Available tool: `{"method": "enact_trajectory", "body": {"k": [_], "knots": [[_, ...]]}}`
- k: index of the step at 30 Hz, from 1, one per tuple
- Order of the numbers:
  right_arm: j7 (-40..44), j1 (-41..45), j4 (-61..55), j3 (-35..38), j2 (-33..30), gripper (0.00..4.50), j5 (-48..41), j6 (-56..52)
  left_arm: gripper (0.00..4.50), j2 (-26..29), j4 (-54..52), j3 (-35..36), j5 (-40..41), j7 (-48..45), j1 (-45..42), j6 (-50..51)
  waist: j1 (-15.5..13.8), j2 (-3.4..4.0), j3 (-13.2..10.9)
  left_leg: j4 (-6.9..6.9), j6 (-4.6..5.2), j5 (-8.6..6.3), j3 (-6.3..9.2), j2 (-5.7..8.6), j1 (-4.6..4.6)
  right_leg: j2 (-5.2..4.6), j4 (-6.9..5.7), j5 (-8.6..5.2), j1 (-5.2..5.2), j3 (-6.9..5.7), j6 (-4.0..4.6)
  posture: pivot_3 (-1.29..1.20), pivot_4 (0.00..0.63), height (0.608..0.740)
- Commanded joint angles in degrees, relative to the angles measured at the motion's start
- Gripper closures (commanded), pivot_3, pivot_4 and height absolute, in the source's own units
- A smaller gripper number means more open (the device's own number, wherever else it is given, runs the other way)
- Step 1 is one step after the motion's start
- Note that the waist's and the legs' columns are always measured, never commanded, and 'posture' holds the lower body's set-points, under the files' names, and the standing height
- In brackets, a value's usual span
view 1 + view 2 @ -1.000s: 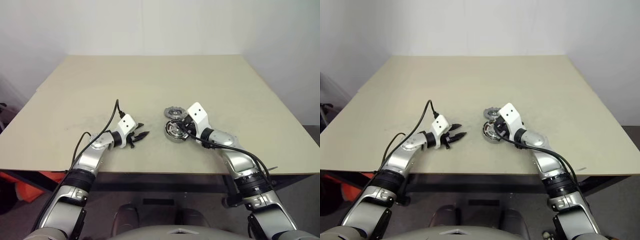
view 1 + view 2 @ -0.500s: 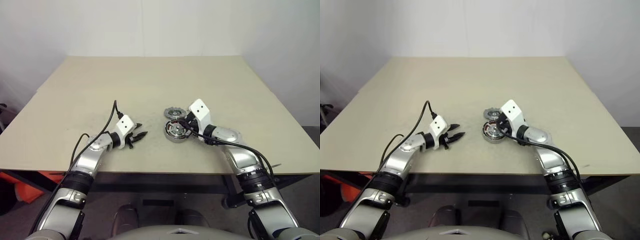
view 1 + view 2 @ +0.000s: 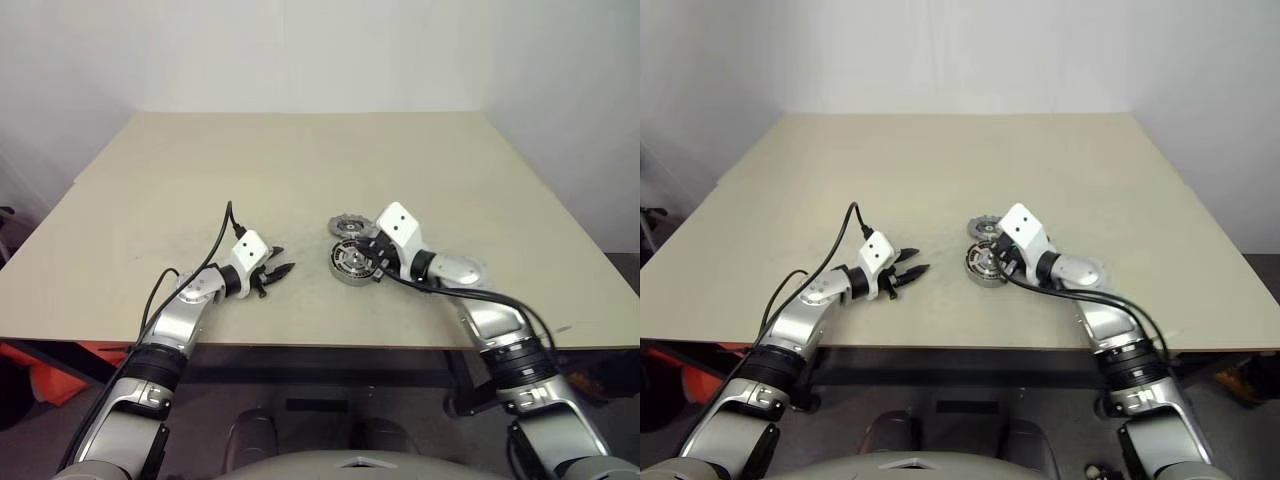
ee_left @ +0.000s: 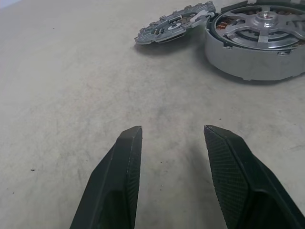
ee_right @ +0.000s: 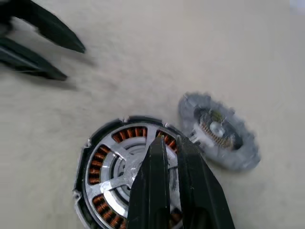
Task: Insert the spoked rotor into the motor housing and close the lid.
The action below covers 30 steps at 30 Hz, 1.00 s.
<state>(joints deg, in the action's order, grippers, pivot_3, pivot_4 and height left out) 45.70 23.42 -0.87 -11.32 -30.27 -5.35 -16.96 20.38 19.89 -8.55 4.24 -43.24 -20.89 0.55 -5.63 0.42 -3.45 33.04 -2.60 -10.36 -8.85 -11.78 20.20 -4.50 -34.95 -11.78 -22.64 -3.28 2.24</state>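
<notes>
head pair looks down over table (image 3: 300, 160), wrist views close, low

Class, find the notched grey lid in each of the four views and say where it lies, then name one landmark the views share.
Left eye view: the lid lies just beyond the motor housing, mid-table.
Right eye view: same spot.
Left wrist view: upper middle, one edge propped on the housing's rim.
Right wrist view: right of centre.
Shared landmark: the motor housing with the spoked rotor inside.

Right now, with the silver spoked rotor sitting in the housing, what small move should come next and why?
Probably swing the shut right hand across to the grey notched-edge lid and open over it: the shiny spoked rotor already sits inside the round grey motor housing, and the lid lies beside it.
</notes>
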Motion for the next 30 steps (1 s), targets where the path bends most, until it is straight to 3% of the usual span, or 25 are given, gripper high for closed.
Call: {"method": "enact_trajectory", "body": {"k": [1, 6, 11, 16, 23, 30], "knots": [[7.70, 2.87, -1.37, -3.90, -8.12, 4.13, 6.22, 9.47, 2.31, -0.65, -0.82, 0.80, 0.49, 0.53, -1.33, -0.34, -0.11, -0.01, 0.00, -0.01, 0.01, -0.01, 0.00, 0.01, 0.00, 0.00, 0.02, 0.01, 0.01, 0.00, 0.02, 0.00, 0.000, 0.740], [16.24, 10.53, 7.19, -9.08, -17.12, 4.13, 14.39, 24.83, 2.31, -1.46, 0.41, 0.53, 0.18, 0.39, -2.29, -0.83, -0.05, -0.02, -0.01, 0.03, 0.05, -0.03, -0.03, 0.00, 0.01, -0.02, 0.05, -0.03, 0.00, 0.00, -0.05, 0.00, 0.000, 0.740], [22.49, 20.83, 17.66, -14.11, -17.98, 4.13, 20.45, 38.39, 2.31, -2.42, 1.87, 0.30, -0.10, 0.45, -3.52, -1.52, 0.36, -0.02, 0.00, 0.05, 0.05, -0.02, -0.06, -0.03, 0.00, 0.03, -0.03, 0.09, -0.06, 0.00, 0.16, 0.00, 0.000, 0.740], [22.09, 27.66, 27.09, -17.97, -14.61, 2.53, 26.15, 47.70, 2.31, -3.36, 1.43, 0.14, -0.10, 0.58, -3.56, -1.36, 0.17, -0.03, 0.00, 0.20, 0.16, -0.08, -0.05, -0.04, 0.26, 0.04, -0.10, 0.19, -0.24, -0.01, 0.36, 0.00, 0.000, 0.740], [23.19, 30.16, 32.57, -20.79, -13.32, 2.53, 29.63, 56.97, 2.31, -3.38, 0.40, 0.26, -0.04, 0.71, -2.77, -1.05, 0.15, -0.03, -0.01, 0.80, 0.59, -0.34, -0.04, -0.05, 0.92, -0.02, -0.31, 0.20, -0.66, -0.02, 0.37, 0.00, 0.000, 0.740], [23.47, 29.92, 33.35, -20.73, -12.33, 2.53, 30.04, 59.16, 2.31, -3.44, 0.57, 0.26, -0.11, 1.03, -2.59, -1.20, 0.23, -0.04, -0.02, 1.19, 0.70, -0.43, -0.04, -0.07, 0.84, -0.07, -0.64, 0.19, -0.62, 0.00, 0.35, 0.00, 0.000, 0.740]]}}
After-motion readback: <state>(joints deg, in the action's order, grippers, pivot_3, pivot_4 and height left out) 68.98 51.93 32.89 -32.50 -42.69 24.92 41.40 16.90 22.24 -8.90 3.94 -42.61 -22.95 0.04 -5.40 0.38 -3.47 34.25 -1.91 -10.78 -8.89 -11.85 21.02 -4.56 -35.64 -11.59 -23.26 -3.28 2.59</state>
